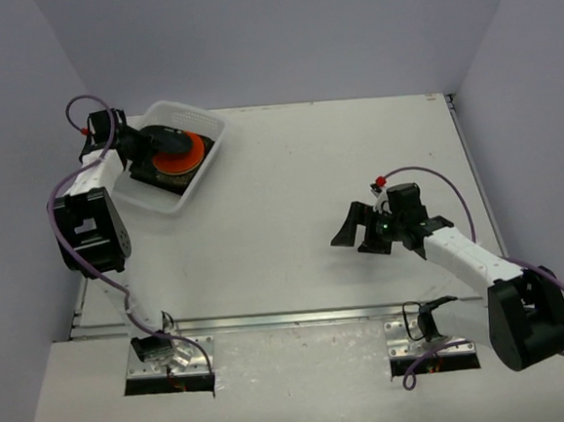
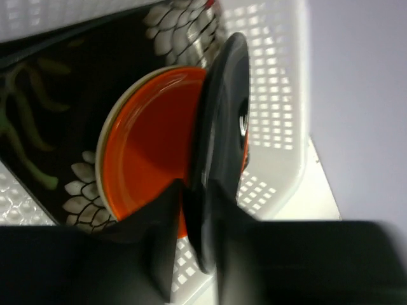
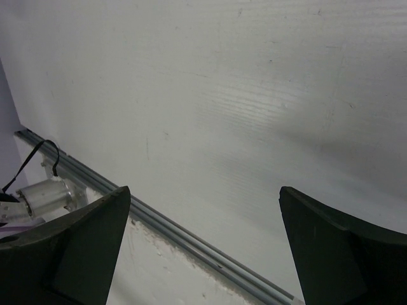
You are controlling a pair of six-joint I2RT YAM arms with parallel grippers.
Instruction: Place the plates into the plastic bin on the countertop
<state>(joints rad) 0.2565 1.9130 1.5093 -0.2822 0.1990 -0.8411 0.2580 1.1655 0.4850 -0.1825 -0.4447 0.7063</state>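
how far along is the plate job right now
Done: orange plate and a flowered plate lie in the plastic bin. In hand: left gripper holds the black plate on edge over them. Left: only releasing it; no plates show on the countertop, right gripper open, empty.

In the bin (far left), plates lie stacked, one seemingly tilted.
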